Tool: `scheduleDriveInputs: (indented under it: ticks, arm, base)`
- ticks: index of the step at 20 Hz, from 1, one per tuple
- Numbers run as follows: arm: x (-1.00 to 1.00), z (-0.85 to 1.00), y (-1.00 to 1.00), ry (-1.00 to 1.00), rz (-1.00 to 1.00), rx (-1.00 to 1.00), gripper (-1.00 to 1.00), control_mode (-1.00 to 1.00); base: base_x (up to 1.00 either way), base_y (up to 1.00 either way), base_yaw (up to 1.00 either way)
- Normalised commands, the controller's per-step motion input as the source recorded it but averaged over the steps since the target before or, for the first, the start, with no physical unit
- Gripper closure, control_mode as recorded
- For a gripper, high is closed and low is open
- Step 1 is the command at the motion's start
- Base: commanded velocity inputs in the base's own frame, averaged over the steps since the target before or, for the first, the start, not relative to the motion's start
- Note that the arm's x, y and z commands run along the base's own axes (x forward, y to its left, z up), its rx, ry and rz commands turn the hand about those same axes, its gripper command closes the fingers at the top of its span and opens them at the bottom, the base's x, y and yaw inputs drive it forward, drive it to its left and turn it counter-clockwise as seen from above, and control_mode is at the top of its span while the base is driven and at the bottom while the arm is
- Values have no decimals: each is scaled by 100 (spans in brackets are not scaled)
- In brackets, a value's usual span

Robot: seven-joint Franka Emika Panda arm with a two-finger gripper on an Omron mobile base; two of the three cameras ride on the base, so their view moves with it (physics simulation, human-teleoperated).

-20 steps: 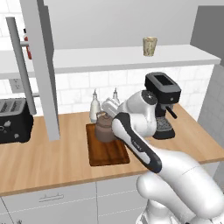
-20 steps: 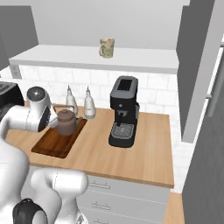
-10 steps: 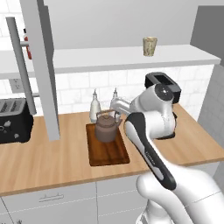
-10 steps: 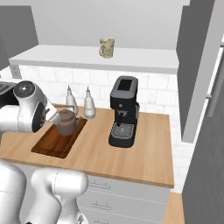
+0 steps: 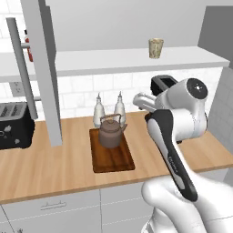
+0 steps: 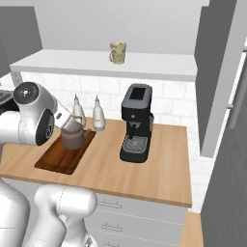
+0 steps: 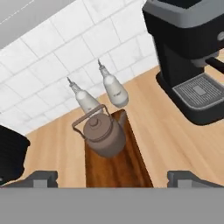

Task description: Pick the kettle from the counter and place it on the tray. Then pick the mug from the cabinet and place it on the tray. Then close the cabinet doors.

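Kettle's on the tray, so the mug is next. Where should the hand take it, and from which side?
Grip the mug across its body, coming level from the open front of the cabinet shelf. It stands upright and alone there, so nothing crowds the fingers. Its handle is on the left as seen in the right base view.

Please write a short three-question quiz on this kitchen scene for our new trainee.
1. True or false: the kettle stands on the tray.
2. Where is the mug? A) on the tray B) on the cabinet shelf C) beside the coffee machine
3. Is the gripper open or shut?

Key: 1 true; 2 B; 3 open, holding nothing.
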Motion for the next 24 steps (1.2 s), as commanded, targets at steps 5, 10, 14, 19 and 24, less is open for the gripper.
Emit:
scheduleDriveInputs:
  ticks: [5, 10, 14, 19, 24]
  arm:
    - [-8, 50, -46, -17, 0, -1, -100, -100]
    - [2, 61, -37, -10, 0, -7, -100, -100]
    - [9, 56, -34, 0, 0, -12, -100, -100]
    - [21, 62, -17, 4, -4, -17, -100, -100]
    - [37, 51, -19, 0, -1, -13, -100, -100]
  base:
    - [0, 0, 0]
    - [0, 0, 0]
    - [0, 0, 0]
    - [0, 0, 0]
    - [0, 0, 0]
